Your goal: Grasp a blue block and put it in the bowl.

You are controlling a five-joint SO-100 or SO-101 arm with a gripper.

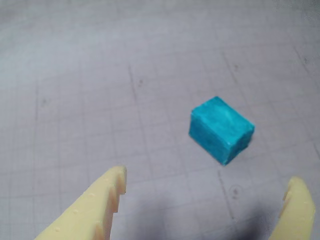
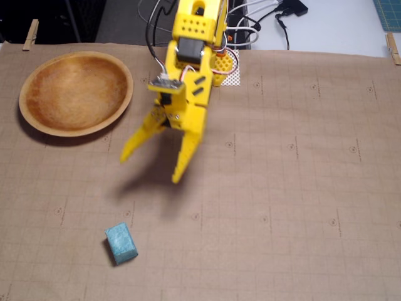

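The blue block (image 2: 121,243) lies on the brown gridded mat near the front left in the fixed view. In the wrist view the blue block (image 1: 221,129) lies on the mat just beyond and between my two yellow fingertips. My yellow gripper (image 2: 150,166) hangs open and empty above the mat, farther back than the block and a little to its right. In the wrist view the gripper (image 1: 210,187) shows wide-spread jaws. The wooden bowl (image 2: 32,121) sits at the back left, empty, to the left of the arm.
The arm's yellow base (image 2: 220,63) and its cables stand at the mat's back edge. Wooden clothespins (image 2: 30,34) clip the mat's back corners. A brown gridded mat (image 2: 301,188) covers the table.
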